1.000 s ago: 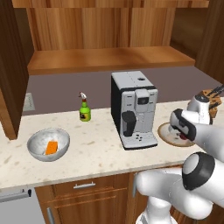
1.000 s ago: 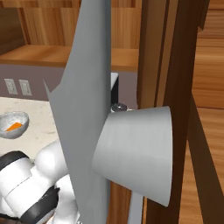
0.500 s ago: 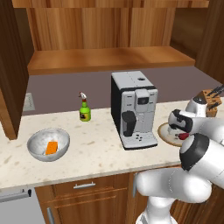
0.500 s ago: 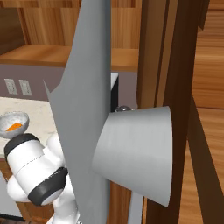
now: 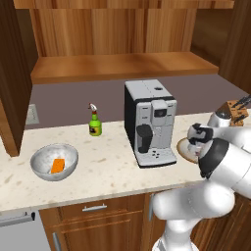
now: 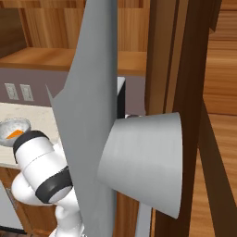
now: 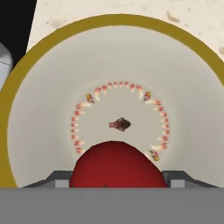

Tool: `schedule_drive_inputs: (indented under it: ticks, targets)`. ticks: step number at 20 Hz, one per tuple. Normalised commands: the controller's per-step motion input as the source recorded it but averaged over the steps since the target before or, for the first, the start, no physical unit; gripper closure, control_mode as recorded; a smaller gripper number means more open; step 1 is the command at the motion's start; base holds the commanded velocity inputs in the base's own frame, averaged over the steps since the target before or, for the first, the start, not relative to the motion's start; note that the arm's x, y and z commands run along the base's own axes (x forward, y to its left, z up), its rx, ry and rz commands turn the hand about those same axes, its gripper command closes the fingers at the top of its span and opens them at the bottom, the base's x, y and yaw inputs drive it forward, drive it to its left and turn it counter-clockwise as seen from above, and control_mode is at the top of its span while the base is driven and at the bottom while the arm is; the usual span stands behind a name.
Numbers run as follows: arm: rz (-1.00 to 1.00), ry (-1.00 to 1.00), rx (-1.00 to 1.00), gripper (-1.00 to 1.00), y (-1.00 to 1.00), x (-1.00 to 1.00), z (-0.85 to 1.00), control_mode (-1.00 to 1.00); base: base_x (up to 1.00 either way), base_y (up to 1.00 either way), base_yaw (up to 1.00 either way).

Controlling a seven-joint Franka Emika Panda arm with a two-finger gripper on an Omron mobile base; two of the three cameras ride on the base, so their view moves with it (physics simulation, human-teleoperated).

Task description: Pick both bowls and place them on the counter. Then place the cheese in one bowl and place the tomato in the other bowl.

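The shallow beige bowl [image 5: 182, 146] stands on the counter [image 5: 108, 169] just right of the coffee machine. My gripper [image 5: 195, 142] hangs over it, pointing down. In the hand view the tomato [image 7: 116, 166] sits between my gripper's [image 7: 116, 180] two tips, which press its sides, above the bowl's pale inside [image 7: 52, 87] with its ring pattern. Far to the left on the counter stands the marbled bowl [image 5: 41, 158] with the orange cheese [image 5: 58, 165] lying in it. The right base view catches that marbled bowl [image 6: 15, 124] and the cheese [image 6: 14, 134] at its left edge.
A coffee machine [image 5: 149, 122] stands mid-counter, with a green bottle [image 5: 95, 125] to its left at the back wall. A knife block [image 5: 235, 109] sits at the far right. The wooden shelf [image 5: 122, 66] runs overhead. A big grey shape [image 6: 92, 120] close to the right base camera blocks much there.
The arm's elbow and forearm have swung round. The hand with the tomato has stayed over the shallow bowl, shifting slightly left. The marbled bowl and the cheese have not moved.
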Motion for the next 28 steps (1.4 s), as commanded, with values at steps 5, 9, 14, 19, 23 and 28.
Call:
schedule_drive_inputs:
  ticks: [5, 9, 14, 19, 23, 28]
  targets:
    - [0.05, 0.00, 0.00, 1.00, -0.06, 0.12, -0.14, -1.00, 0.00, 0.00, 0.00]
    - [0.04, 0.01, 0.00, 1.00, -0.04, 0.09, -0.16, -1.00, 0.00, 0.00, 0.00]
    - [0.04, 0.00, 0.00, 1.00, -0.03, 0.07, -0.11, -1.00, 0.00, 0.00, 0.00]
    - [0.04, 0.00, 0.00, 1.00, -0.03, 0.01, -0.09, -1.00, 0.00, 0.00, 0.00]
    - [0.04, 0.00, 0.00, -1.00, -0.01, 0.00, -0.07, -1.00, 0.00, 0.00, 0.00]
    - [0.03, 0.00, 0.00, -1.00, 0.00, 0.00, -0.05, -1.00, 0.00, 0.00, 0.00]
